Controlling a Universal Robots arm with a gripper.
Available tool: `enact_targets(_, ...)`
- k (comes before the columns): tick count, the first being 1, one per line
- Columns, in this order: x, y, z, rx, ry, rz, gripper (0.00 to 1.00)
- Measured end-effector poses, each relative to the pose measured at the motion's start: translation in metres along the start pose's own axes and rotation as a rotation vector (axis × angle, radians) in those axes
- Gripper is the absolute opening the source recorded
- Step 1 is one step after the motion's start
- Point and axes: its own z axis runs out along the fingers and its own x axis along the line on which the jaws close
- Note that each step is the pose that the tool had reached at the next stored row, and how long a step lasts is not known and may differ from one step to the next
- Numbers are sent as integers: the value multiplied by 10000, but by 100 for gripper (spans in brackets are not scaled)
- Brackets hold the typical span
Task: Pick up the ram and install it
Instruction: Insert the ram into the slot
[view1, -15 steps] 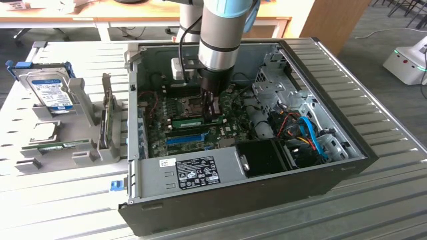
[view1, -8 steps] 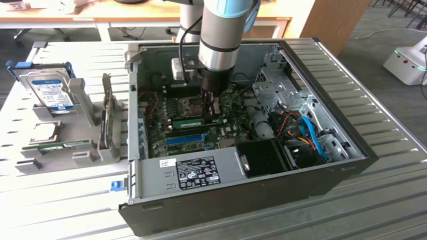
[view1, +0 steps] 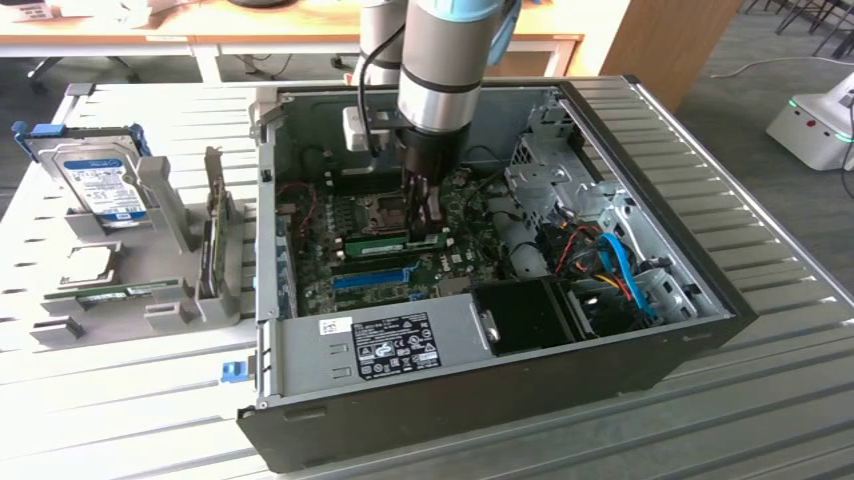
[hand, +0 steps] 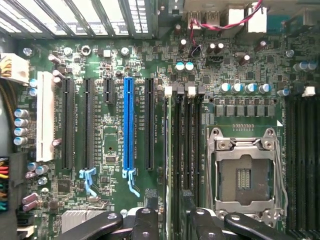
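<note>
Arm reaches down into the open case (view1: 641, 330) lying on its side, centre of the exterior view; gripper (view1: 430, 225) low over the motherboard (view1: 318, 225), jaws standing apart, nothing clamped between them that I can see; in the wrist view the black fingers (hand: 150, 217) sit either side of the memory slots (hand: 186, 150). The ram (view1: 378, 243) shows as a short green stick down among those slots, running between the open fingertips, one on each side of it as far as I can judge; whether it is pressed fully home, cannot tell; end latches too small to read. Risks as I see them: stick may be resting in the slot and not locked, so any nudge could tip it or lift one end; fingers are close enough that a slanted pull-away could catch its edge and drag it out; a downward push off-centre could seat one end only and strain the board; the open CPU socket (hand: 245, 172) lies just beside the slots, and a stray fingertip there would bend contacts; small upright capacitors (hand: 185, 66) near the slot ends could be knocked. Hard drive (view1: 100, 185) sits well apart at the exterior view's left, out of harm.
</note>
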Motion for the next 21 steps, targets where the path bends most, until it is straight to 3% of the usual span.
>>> enact_targets(21, -1, 8, -354, 0, 3, 0, 31)
